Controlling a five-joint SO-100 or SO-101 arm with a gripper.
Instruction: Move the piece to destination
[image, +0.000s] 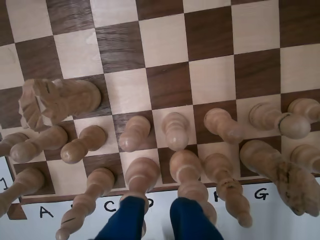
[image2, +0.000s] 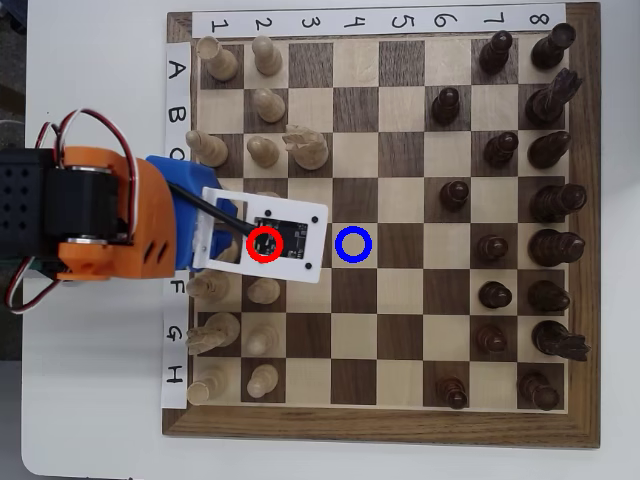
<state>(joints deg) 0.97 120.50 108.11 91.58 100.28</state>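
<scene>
In the wrist view the gripper (image: 157, 220) enters from 6 o'clock. Its two blue fingers (image: 122, 220) are nearly closed and clamp nothing, poised above the pale back-rank pieces (image: 186, 172) along the lettered edge of the chessboard (image: 212, 30). At 12 o'clock from the gap between the fingers, one rank further in, the pale pawn (image: 175, 131) stands upright on a light square in the row of like pawns, apart from its neighbours at 3 and 9 o'clock. A pale knight (image: 55, 102) stands one rank ahead, at about 10 o'clock from that pawn. In the overhead view the orange arm (image2: 100, 215) reaches in from 9 o'clock, and its white camera plate (image2: 265, 235) covers the pawn's square, where a red ring (image2: 264, 244) is drawn. The blue-ringed light square (image2: 352, 245) is bare, at 3 o'clock from the red ring with one dark square between them. The dark brown pieces (image2: 545, 245) fill the board's 3 o'clock side.
</scene>
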